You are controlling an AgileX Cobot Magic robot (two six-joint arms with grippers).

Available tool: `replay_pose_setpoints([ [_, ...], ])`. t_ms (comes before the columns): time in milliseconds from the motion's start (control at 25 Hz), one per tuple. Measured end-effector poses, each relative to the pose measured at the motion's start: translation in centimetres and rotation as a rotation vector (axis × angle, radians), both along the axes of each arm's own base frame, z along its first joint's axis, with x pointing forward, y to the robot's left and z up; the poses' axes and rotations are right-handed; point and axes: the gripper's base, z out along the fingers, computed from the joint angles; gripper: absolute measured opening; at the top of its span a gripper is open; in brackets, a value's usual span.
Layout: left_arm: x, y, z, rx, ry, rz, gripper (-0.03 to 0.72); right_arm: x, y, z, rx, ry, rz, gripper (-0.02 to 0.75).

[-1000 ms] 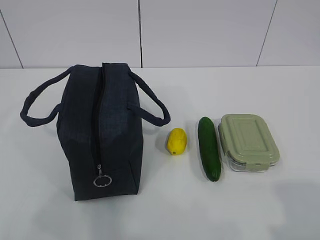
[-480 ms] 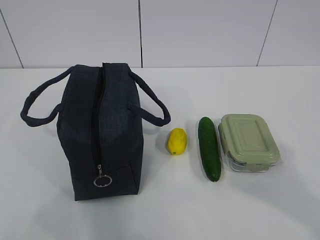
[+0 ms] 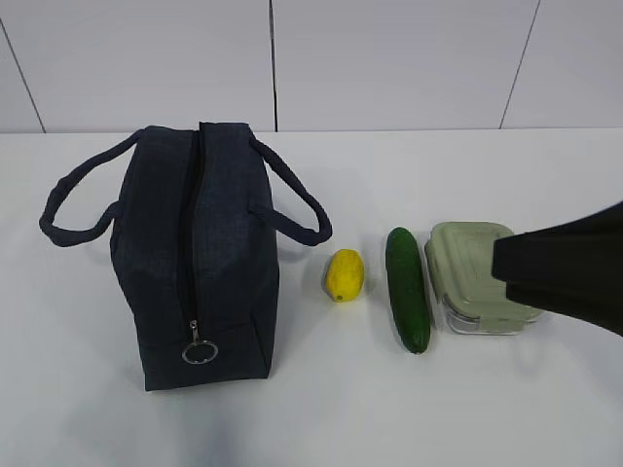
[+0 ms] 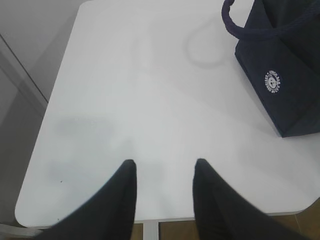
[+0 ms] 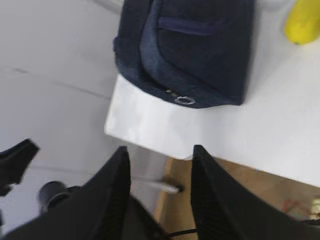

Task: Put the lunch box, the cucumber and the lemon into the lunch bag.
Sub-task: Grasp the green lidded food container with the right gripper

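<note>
The dark navy lunch bag stands on the left of the white table, zipper closed, with its silver ring pull at the near end. To its right lie the yellow lemon, the dark green cucumber and the lunch box with its sage-green lid. A black part of my right arm covers the box's right side. My left gripper is open and empty over bare table, with the bag up to its right. My right gripper is open and empty beyond the table edge, facing the bag and lemon.
The white table ends close to the bag's near end in the right wrist view, with brown floor below. Its rounded front edge lies just under my left fingers. A pale panelled wall runs along the back.
A black part of my right arm has come into the exterior view from the right and now hides the right side of the lunch box. The bag, lemon and cucumber have not moved.
</note>
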Motion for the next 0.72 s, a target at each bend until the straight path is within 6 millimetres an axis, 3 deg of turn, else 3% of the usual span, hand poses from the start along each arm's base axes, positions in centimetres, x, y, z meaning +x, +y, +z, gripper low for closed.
replay_pose_setpoints([
  [320,0.0,0.0,0.0,0.0,0.0,0.0,0.263,6.9,0.6,-1.5,0.061,0.122,0.137,0.315],
  [480,0.0,0.0,0.0,0.0,0.0,0.0,0.261,9.0,0.3,-1.6,-0.003,0.121,0.165,0.315],
  [600,0.0,0.0,0.0,0.0,0.0,0.0,0.257,9.8,-0.9,-1.7,-0.069,0.13,0.156,0.315],
  [720,0.0,0.0,0.0,0.0,0.0,0.0,0.256,10.4,-3.4,-1.6,-0.144,0.14,0.095,0.315],
])
